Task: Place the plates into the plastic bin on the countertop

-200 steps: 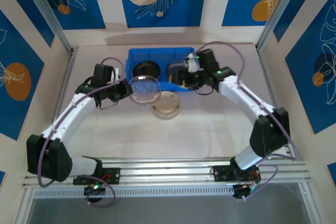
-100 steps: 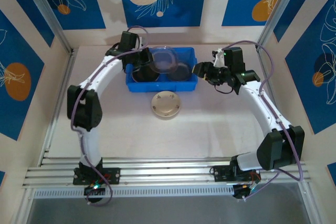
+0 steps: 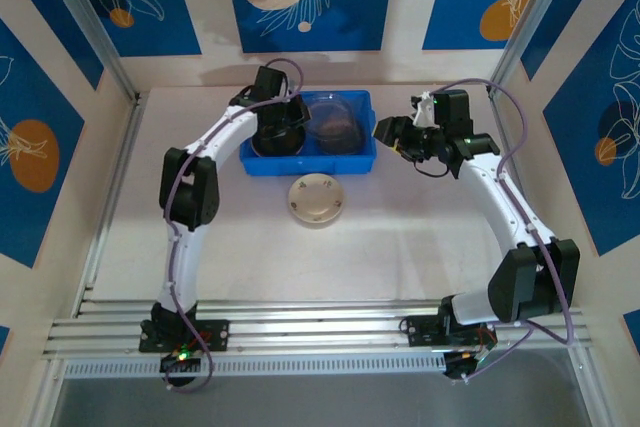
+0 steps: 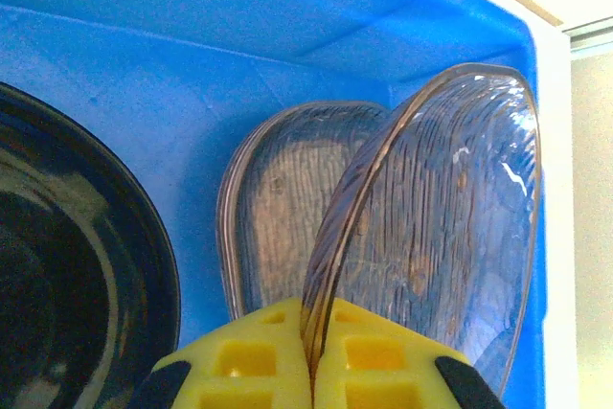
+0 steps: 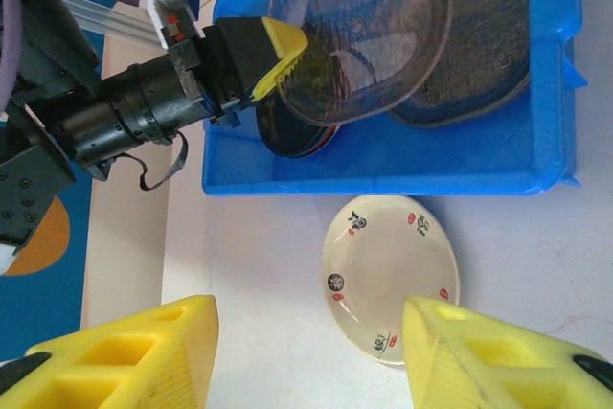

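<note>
Left hand (image 4: 311,361) pinches the clear plate (image 4: 441,227) by its rim, tilted inside the bin (image 4: 287,16). Level it over the plate beneath (image 4: 278,198), then release. Right hand (image 5: 306,352) stands half-open, empty.

We find the bin (image 3: 310,167) at the far middle of the countertop (image 3: 400,247), with a lone plate (image 3: 317,199) lying just near of it. Inside, a left-hand plate (image 4: 67,275) and a right-hand plate (image 4: 278,198) lie side by side. The left gripper (image 4: 311,371) pinches a third plate (image 4: 441,227) above the right-hand plate, and the right gripper (image 5: 311,356) hangs parted to the bin's right, apart from it.
</note>
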{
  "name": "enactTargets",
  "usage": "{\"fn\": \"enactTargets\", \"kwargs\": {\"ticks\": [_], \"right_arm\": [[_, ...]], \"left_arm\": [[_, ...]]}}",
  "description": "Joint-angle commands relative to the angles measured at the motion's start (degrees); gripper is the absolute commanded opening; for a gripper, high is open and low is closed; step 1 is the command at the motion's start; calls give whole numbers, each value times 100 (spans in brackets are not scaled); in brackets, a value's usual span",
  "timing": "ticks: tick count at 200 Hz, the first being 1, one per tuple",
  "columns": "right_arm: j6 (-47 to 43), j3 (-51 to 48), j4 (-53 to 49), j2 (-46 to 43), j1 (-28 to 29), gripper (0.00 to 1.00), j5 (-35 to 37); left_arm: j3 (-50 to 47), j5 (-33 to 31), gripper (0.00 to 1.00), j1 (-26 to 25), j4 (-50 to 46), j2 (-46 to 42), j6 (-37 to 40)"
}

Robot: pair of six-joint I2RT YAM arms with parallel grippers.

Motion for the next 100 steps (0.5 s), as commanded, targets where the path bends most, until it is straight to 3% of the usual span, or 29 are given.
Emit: {"fn": "enactTargets", "kwargs": {"ticks": [1, 100], "right_arm": [[-58, 15, 27, 74, -49, 53, -174], [-121, 93, -35, 204, -181, 53, -197]], "left_arm": [[377, 53, 0, -137, 93, 241, -73], [1277, -290, 0, -340, -502, 990, -88]]}}
